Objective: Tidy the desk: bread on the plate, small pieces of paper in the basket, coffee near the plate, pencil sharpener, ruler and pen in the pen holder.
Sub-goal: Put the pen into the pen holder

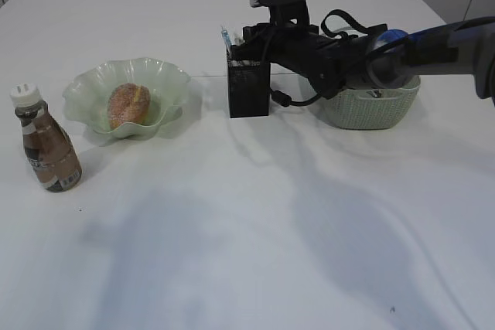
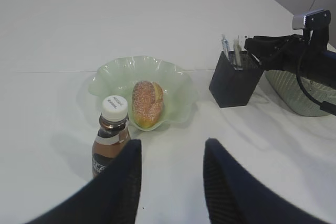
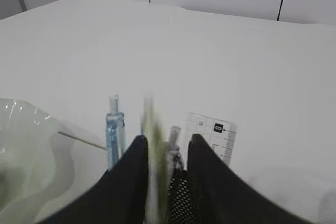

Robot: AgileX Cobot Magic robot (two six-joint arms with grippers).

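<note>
While the blurred greenish pen (image 3: pixel 152 145) hangs between the parted fingers of the right end effector (image 3: pixel 164 153) above the black mesh pen holder (image 1: pixel 248 88), it looks mid-release and could strike the rim, tipping onto the surface (image 1: pixel 255 222).

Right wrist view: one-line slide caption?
Right gripper over the pen holder, a blurred pen between its fingers, ruler already inside.
</note>
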